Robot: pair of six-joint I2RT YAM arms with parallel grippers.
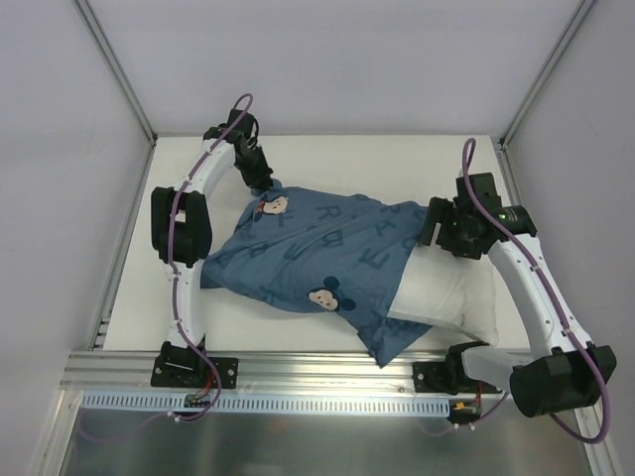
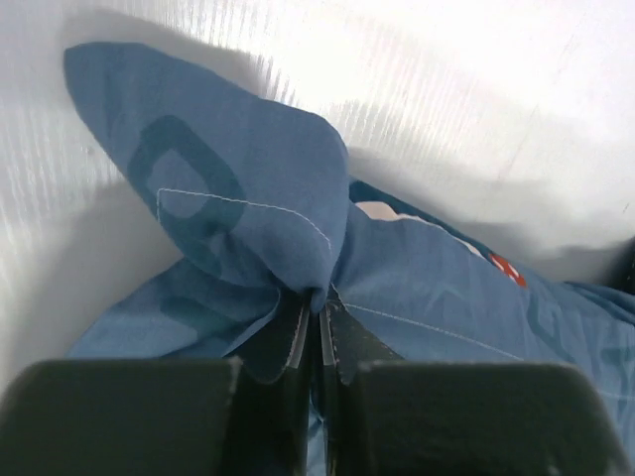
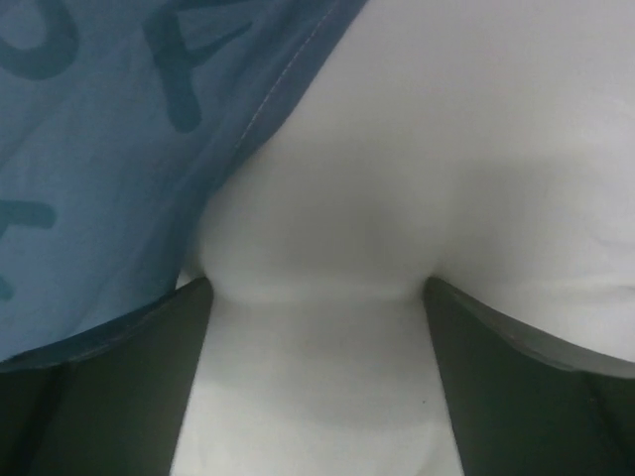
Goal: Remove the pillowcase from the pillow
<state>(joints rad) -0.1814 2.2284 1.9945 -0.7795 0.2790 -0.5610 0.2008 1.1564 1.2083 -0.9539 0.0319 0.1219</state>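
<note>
The blue pillowcase [image 1: 317, 253] with letters and mouse faces lies across the table middle. It covers the left part of the white pillow [image 1: 451, 297], whose right end sticks out bare. At the case's far left corner, my left gripper [image 1: 266, 186] is shut on a bunched fold of blue fabric [image 2: 298, 228], with the jaws [image 2: 319, 312] almost touching. My right gripper [image 1: 430, 234] sits at the pillow's far edge, beside the case's open hem. Its fingers [image 3: 193, 307] stand wide apart and dent the white pillow [image 3: 327, 198] bulging between them. The blue hem [image 3: 119, 149] lies to their left.
The white table [image 1: 298, 327] is bounded by a metal rail [image 1: 317, 372] at the near edge and white walls [image 1: 327, 59] at the back and sides. A flap of the pillowcase [image 1: 392, 342] reaches close to the near table edge.
</note>
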